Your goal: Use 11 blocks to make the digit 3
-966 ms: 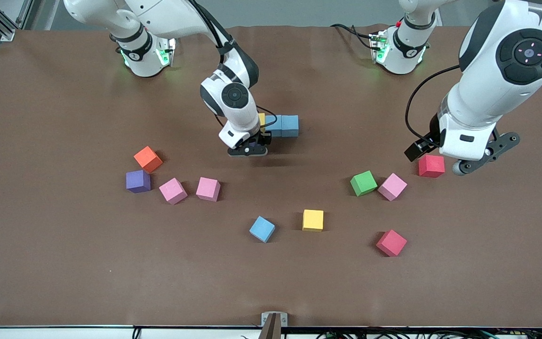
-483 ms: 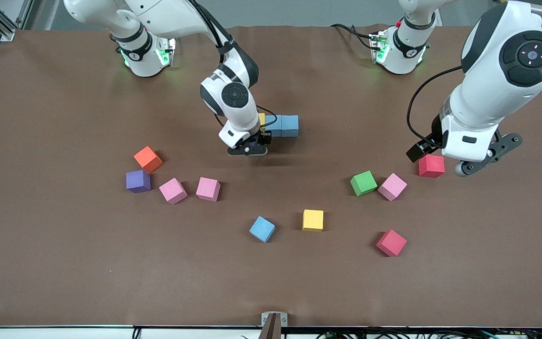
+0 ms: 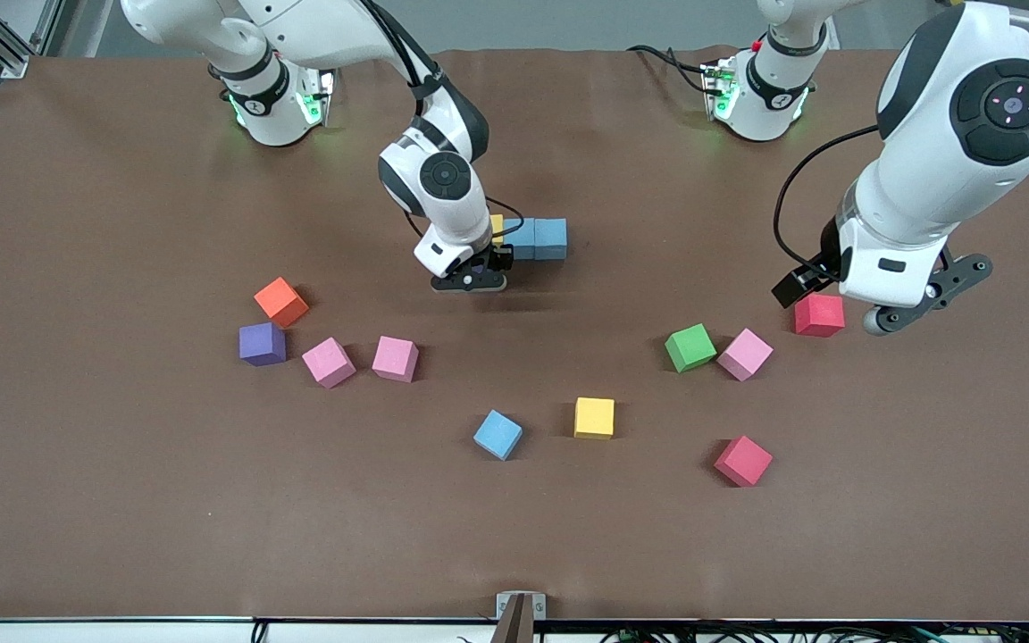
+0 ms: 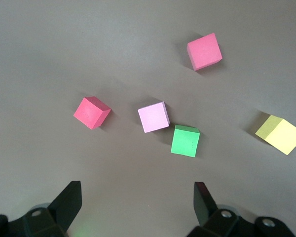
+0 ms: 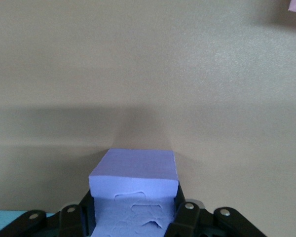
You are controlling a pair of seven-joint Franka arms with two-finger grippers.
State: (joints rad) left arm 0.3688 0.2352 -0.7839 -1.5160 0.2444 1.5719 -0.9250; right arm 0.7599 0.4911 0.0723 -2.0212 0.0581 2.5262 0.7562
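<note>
In the middle of the brown table [image 3: 121, 500], a purple foam cube [image 5: 133, 170] is clamped between the closed fingers of the right gripper [image 3: 472, 279], low over the mat beside a short row made of a small yellow foam cube [image 3: 497, 227] and two light blue foam cubes [image 3: 536, 238]. The placing step is judged to be in hand: only the start of the digit 3 is laid, and the held cube has to be lowered flush against that row before release. Over the left arm's end of the table, above a red foam cube [image 3: 818, 314], the left gripper [image 4: 138, 210] is held wide open and empty; it waits. A green foam cube [image 4: 185, 140] is seen close to a pale pink foam cube [image 4: 153, 117]. No containers are seen; loose blocks are scattered on the mat nearer the front camera.
</note>
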